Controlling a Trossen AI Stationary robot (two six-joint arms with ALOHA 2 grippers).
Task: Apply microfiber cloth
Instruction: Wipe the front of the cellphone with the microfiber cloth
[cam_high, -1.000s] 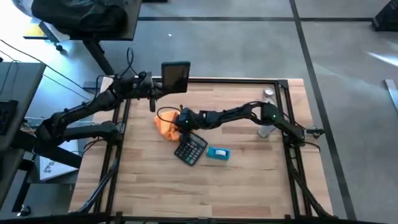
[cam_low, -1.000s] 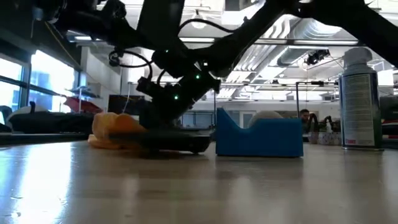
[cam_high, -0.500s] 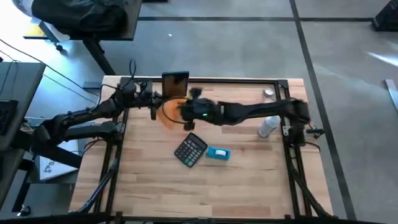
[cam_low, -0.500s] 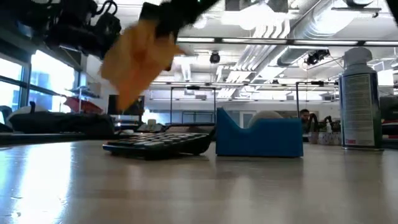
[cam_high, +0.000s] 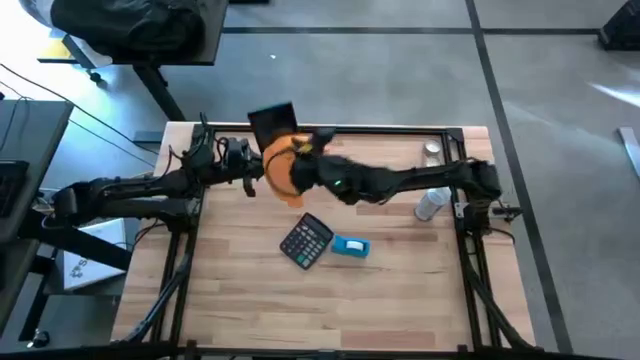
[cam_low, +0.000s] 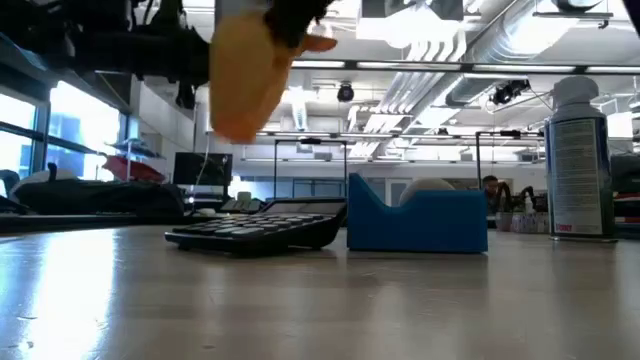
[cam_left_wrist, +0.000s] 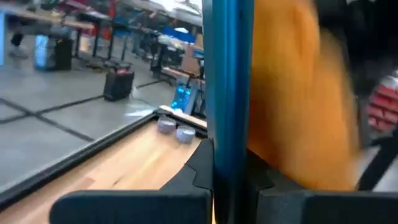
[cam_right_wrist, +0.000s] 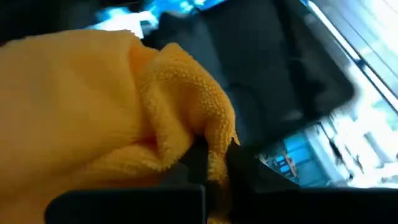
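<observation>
The orange microfiber cloth (cam_high: 281, 165) hangs in the air over the table's far part, bunched in my right gripper (cam_right_wrist: 208, 167), which is shut on it. Right beside it is a flat teal-edged slab (cam_high: 272, 120) with a dark face, held up off the table by my left gripper (cam_left_wrist: 227, 183), which is shut on it. In the left wrist view the cloth (cam_left_wrist: 298, 93) hangs next to the slab's teal edge (cam_left_wrist: 227, 74). Whether cloth and slab touch, I cannot tell. My left gripper pinches the slab's lower edge (cam_left_wrist: 227, 152) between its two fingers, which come level from the table's left. The slab stands on edge above the fingers, clear of the table. My right gripper pinches a bunched fold of the cloth (cam_right_wrist: 198, 138), several layers, between its two fingers. The cloth is lifted clear and hangs slack (cam_low: 245, 80) below the fingers.
A black calculator (cam_high: 305, 240) and a small blue tape dispenser lie mid-table. A spray can (cam_high: 430, 204) stands near the right edge, with a small round thing (cam_high: 432, 150) behind it. The near half of the wooden table (cam_high: 320, 310) is bare.
My right gripper has lifted the cloth off the table beside the calculator and carried it up and toward the far edge, to the slab. The cloth now hangs clear of the table. The slab in my left gripper has tipped and shifted slightly left.
</observation>
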